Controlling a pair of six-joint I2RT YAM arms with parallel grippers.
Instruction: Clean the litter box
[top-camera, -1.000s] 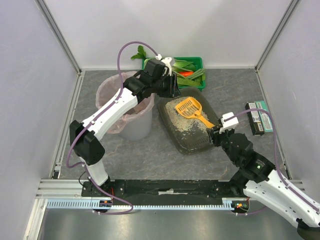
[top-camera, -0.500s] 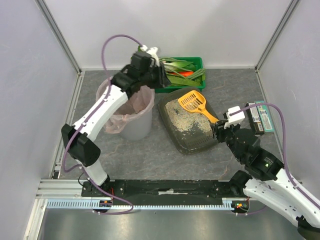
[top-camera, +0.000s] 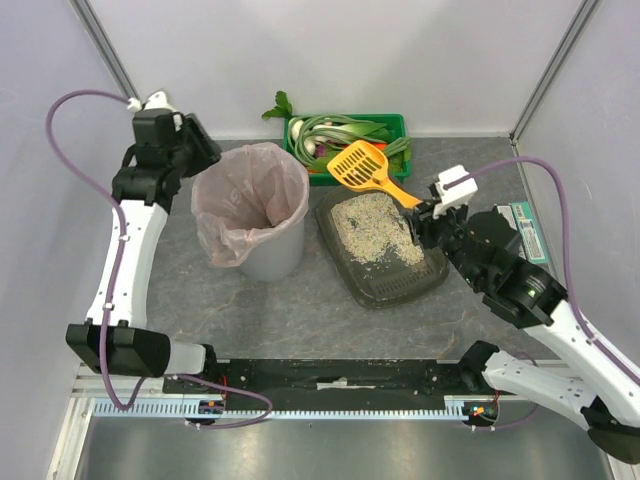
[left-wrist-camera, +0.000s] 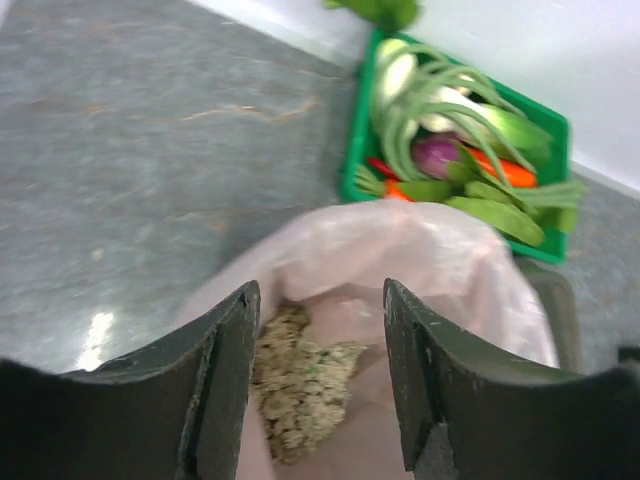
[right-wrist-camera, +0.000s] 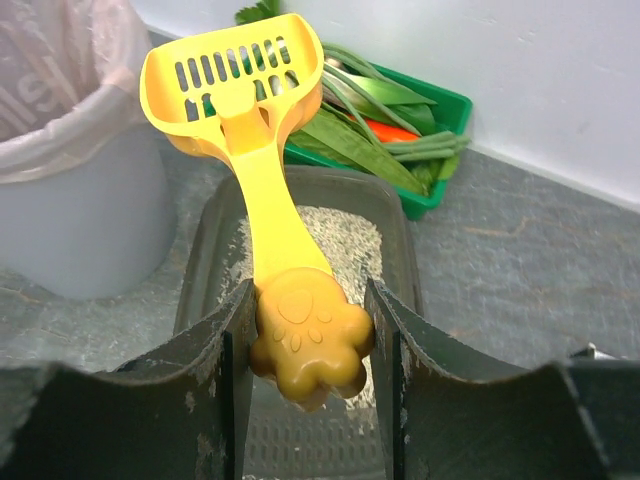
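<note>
Scoop (right-wrist-camera: 240, 90) clamped by handle in right gripper (right-wrist-camera: 310, 335), held tilted above litter box (right-wrist-camera: 400, 250). Left gripper (left-wrist-camera: 320, 290) seen jaws apart, nothing held, beside bin (top-camera: 262, 262).

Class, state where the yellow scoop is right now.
In the top view, the scoop is right of centre, its handle in the right gripper, its head above the far edge of the litter box, beside the green crate.

Round grey pink-lined bin (top-camera: 270, 262) left of dark grey plastic litter box (top-camera: 395, 288); green vegetable crate (top-camera: 396, 121) behind both; yellow plastic scoop (top-camera: 360, 165) over box's far edge.
</note>
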